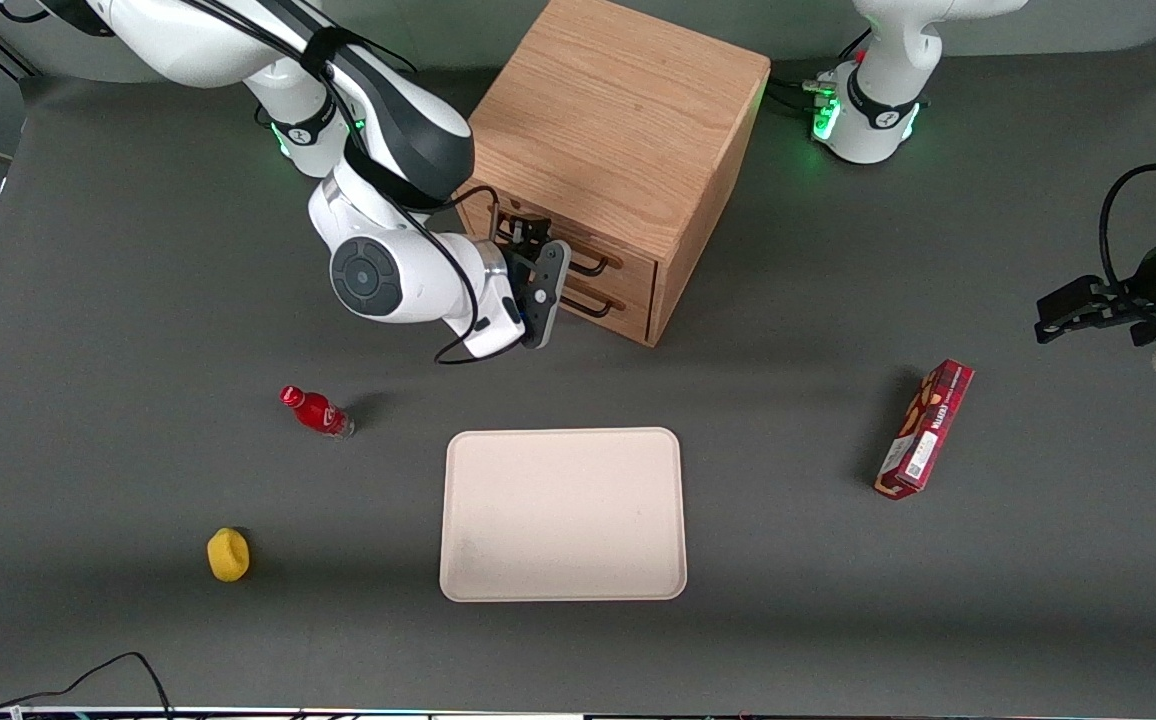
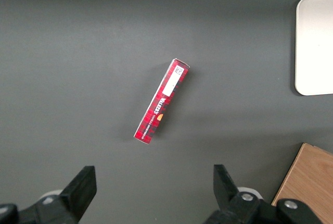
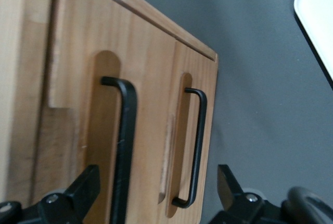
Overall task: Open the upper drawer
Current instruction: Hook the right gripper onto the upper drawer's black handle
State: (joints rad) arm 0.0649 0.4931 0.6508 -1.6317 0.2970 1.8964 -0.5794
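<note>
Progress is small: the gripper [image 1: 534, 262] hangs with jaws spread wide in front of the oak cabinet [image 1: 618, 130], which stands near the edge of the counter farthest from the front camera. The upper drawer [image 3: 112, 130] looks shut, its black bar handle [image 3: 125, 146] not yet grasped; closing and pulling remain.

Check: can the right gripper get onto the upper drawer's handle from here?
Probably yes. The gripper, fingers open, sits right in front of the upper drawer, its handle between them; nothing blocks it.
</note>
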